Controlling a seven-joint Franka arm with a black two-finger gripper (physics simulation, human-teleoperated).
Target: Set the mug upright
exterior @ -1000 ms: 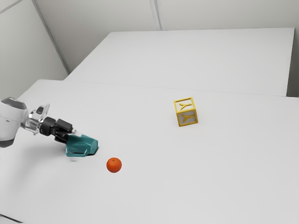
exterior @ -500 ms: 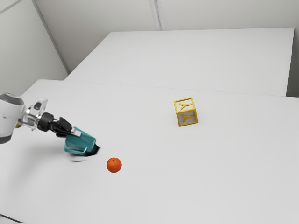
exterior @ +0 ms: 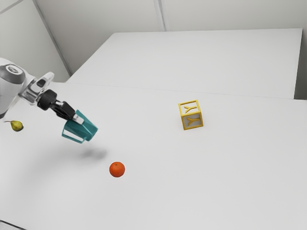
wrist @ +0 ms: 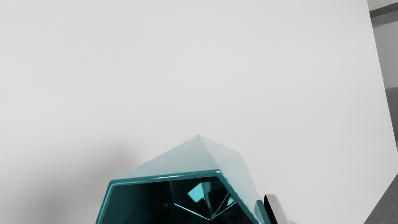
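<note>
mug: glossy teal faceted mug (exterior: 82,130), off the table, held in the air at the end of the arm
mug pose: tilted, not upright; mouth toward the hand, base pointing down and toward the exterior view's right
mug handle: angular teal loop (exterior: 73,139), on the body's lower side, exterior view's left
mug interior: dark teal with bright reflections; wrist view looks in through the angular rim
gripper: black two-finger gripper (exterior: 78,120), pinching the mug by its wall near the rim
finger: one pale-faced black finger (wrist: 276,207) against the outside of the mug in the wrist view; the other's contact spot hidden
arm: white and grey robot arm (exterior: 8,90), in from the exterior view's left, sloping down to the mug
shadow: soft grey patch (exterior: 93,153) on the table under the mug, apart from it
orange fruit: small round orange fruit (exterior: 117,169), on the table, near the shadow, toward the exterior view's right
block: cube-shaped toy block with yellow edges and yellow letter Y (exterior: 191,115), on the table, well apart from mug and fruit, exterior view's right
pear: yellow-green pear with thin stem (exterior: 17,125), on the table, exterior view's left of the mug
table: wide smooth white table (exterior: 216,182)
</note>
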